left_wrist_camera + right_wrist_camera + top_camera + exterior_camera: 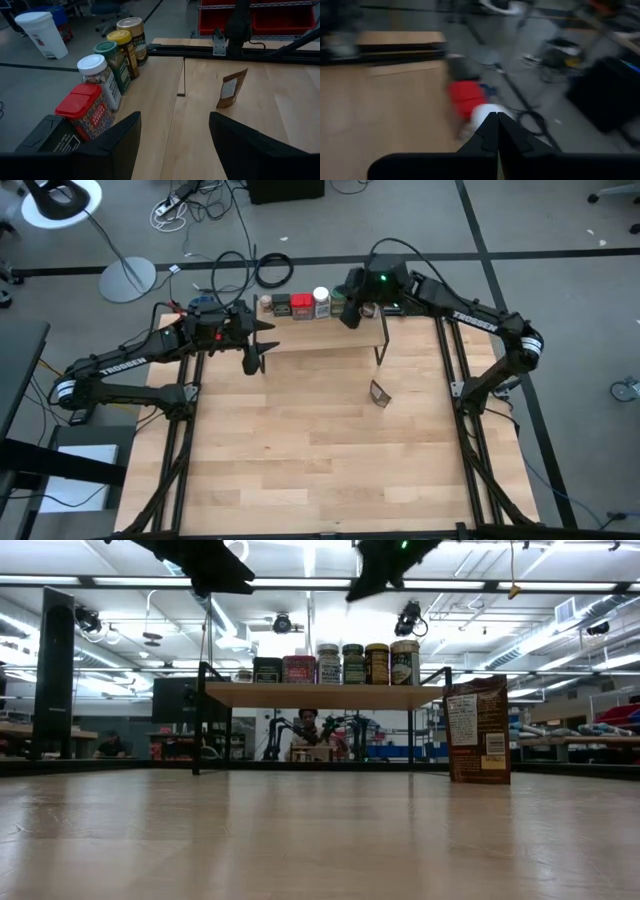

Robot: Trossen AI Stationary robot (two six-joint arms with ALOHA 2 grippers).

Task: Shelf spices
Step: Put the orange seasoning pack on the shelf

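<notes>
Standing in a tight row on the light wooden shelf (320, 695) w/ thin black legs, upper centre of the low view: dark tin (267, 670), red tin (299, 669), white-lidded jar (329, 664), green jar (353, 664), yellow-lidded jar (377, 663), taller brown canister (405, 662). Flat brown pouch (477, 730) stands upright on the plank table (320, 450), right of centre. Left gripper (262, 360) hangs released, holding nothing, left of the shelf. Right gripper (497, 131) is clenched on nothing, above the row.
</notes>
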